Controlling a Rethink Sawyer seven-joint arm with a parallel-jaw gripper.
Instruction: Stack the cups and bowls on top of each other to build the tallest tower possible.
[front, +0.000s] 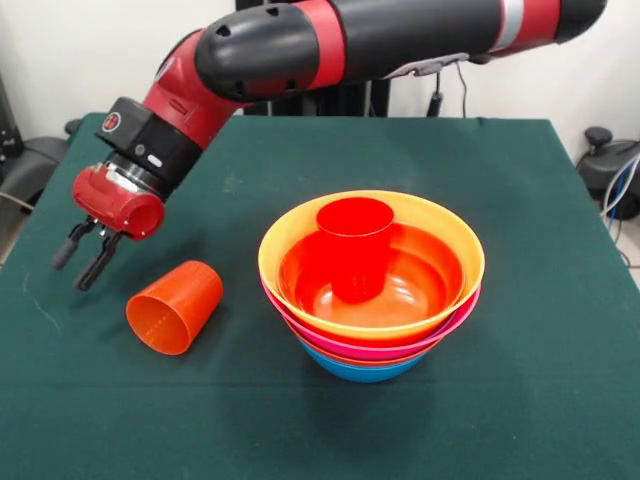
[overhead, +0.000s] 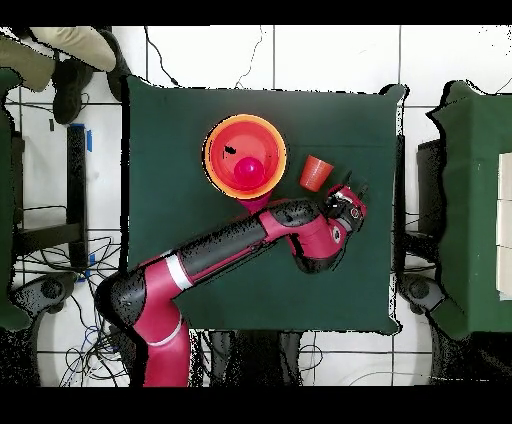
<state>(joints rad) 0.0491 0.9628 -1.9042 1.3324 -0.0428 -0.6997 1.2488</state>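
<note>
Pincer (front: 83, 258) narrowly parted, empty, hovering just beside orange cup (front: 175, 306) lying tipped on tabletop (front: 520, 400). Best to widen first, grip the rim, then upright onto tower (front: 371, 290).

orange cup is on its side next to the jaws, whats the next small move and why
Probably shift the gripper toward the orange cup and lower it around the cup's wall. The cup lies tipped over on the green table, apart from the tower, and the jaws stand slightly open and empty just beside it.
</note>
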